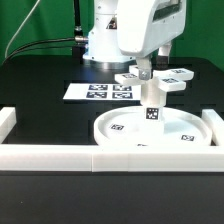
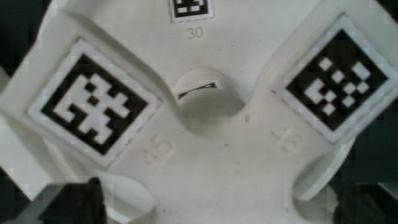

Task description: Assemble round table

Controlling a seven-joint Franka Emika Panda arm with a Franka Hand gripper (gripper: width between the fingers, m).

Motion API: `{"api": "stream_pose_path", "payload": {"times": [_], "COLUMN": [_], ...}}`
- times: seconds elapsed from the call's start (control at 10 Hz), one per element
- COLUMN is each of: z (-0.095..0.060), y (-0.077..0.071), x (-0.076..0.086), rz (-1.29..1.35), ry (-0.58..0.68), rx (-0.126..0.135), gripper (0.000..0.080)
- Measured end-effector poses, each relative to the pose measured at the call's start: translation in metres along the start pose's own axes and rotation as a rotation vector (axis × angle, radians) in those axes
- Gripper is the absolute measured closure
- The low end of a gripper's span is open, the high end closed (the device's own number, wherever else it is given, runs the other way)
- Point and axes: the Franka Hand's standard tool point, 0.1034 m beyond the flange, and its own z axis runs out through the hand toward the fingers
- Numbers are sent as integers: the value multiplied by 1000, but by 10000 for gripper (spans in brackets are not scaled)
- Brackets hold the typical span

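So here's your scene: the gripper (image 1: 146, 72) hangs right over the cross-shaped base (image 1: 152, 80), jaws spread about as wide as they go, and you can't really tell from either view whether the fingers touch the base or just straddle it. I wouldn't call it a grip.

Straight below the gripper, the cross-shaped base sits on top of the short cylinder leg (image 1: 153, 108), which stands upright in the middle of the round table top (image 1: 155, 133). That rimmed disc lies flat on the black table (image 1: 40, 90), pushed up against the white border rail (image 1: 50, 155) on the side nearer the exterior camera.

In your wrist view the base (image 2: 205, 130) fills nearly the whole picture: you see the leg through the gap between two arms and big square tags on the arms either side. Two dark fingertips peek in at the edge.

Beyond the gripper, toward the robot's pedestal, the marker board (image 1: 105, 91) lies flat on the table, well apart from the disc.
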Motion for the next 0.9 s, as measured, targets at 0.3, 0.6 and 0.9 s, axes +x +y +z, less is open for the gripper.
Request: {"api": "stream_pose_path", "payload": {"times": [0.3, 0.6, 0.9], "z": [9, 10, 10], "y": [0, -2, -1], "x": [-2, 2, 0], "rz": [2, 6, 19], "ry": [-11, -11, -11], "rx": [12, 12, 12], "gripper": [151, 151, 344]}}
